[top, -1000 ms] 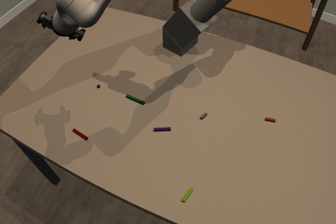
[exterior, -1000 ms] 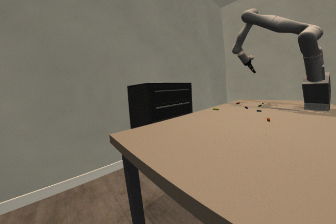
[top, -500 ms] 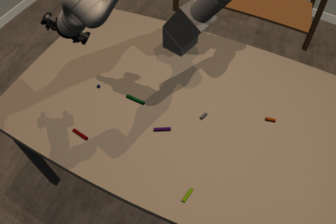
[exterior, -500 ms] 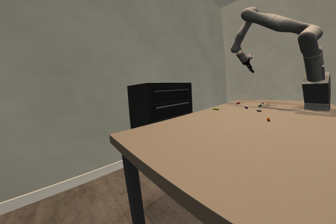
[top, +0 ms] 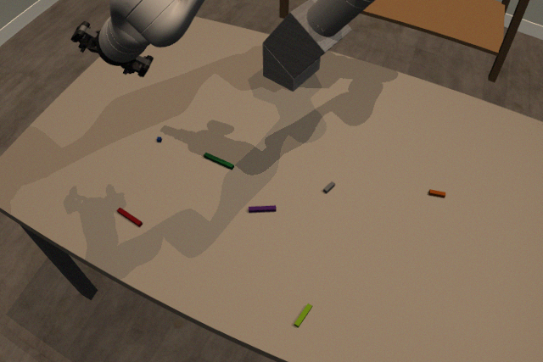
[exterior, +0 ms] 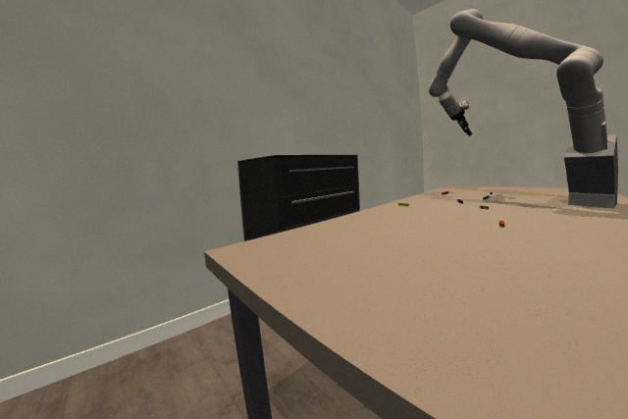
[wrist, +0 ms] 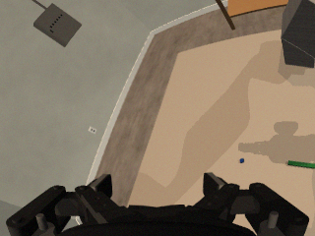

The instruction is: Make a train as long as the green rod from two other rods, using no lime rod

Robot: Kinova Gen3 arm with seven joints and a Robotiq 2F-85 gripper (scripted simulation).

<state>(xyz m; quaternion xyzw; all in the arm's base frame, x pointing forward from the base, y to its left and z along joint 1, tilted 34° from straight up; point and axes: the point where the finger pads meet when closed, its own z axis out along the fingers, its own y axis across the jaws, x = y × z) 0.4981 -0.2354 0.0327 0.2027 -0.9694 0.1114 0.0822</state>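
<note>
Tabletop (top: pixel 385 253) (exterior: pixel 405 272) (wrist: pixel 197 93) with six scattered rods (top: pixel 262 208) (exterior: pixel 459 200) (wrist: pixel 301 164)

The arm (top: pixel 147 2) (exterior: pixel 537 44) is pale grey, with rounded, tubular segments ringed by thin seam lines; its gripper (top: pixel 114 53) (exterior: pixel 469 134) (wrist: pixel 157 185) is black, with angular, jointed fingers.

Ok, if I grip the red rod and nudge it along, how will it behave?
The red rod looks straight and solid, so it should stay stiff. Its flat-sided shape suggests sliding rather than rolling. Being slender, it may swivel if pushed off-centre.
</note>
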